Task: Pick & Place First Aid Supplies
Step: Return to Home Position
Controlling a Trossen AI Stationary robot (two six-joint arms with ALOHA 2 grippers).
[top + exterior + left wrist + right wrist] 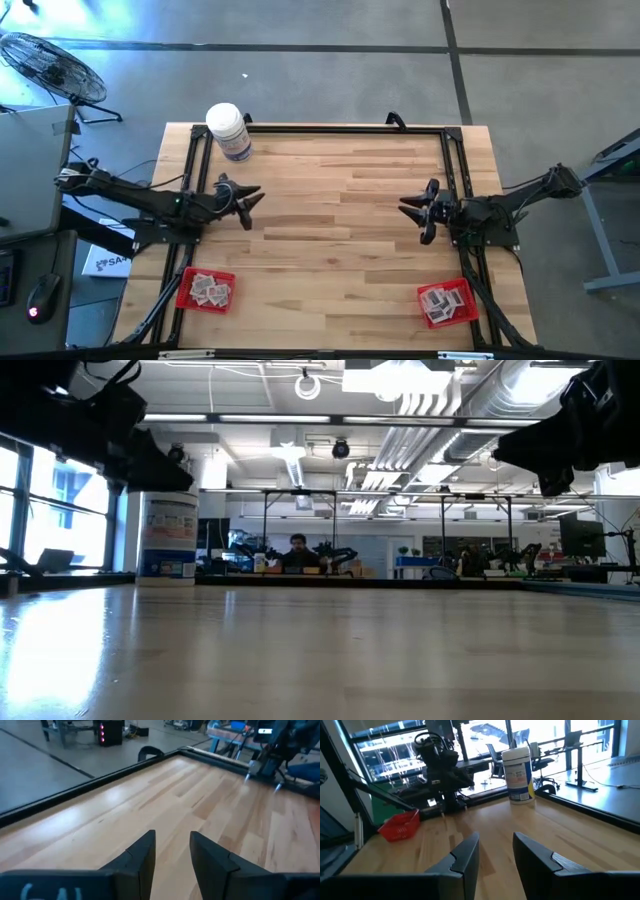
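The first aid supplies are small white packets lying in two red trays near the table's near edge. One pile point(210, 289) is in the left tray point(184, 291), the other pile point(441, 301) in the right tray point(468, 311). My left gripper point(252, 207) hovers open over bare wood at the table's left side, above the left tray's side and pointing toward the middle. My right gripper point(412, 218) hovers open at the right side, facing it. The wrist views show both pairs of fingers point(172, 855) point(496, 852) apart with nothing between them. The right wrist view also shows the left tray point(400, 826).
A large white bottle point(228, 130) point(168, 535) point(518, 767) stands upright near the far left corner. A black frame point(340, 128) runs along the table's far edge and sides. Bare wood point(335, 210) lies between the two grippers. A person sits far off in the room point(296, 550).
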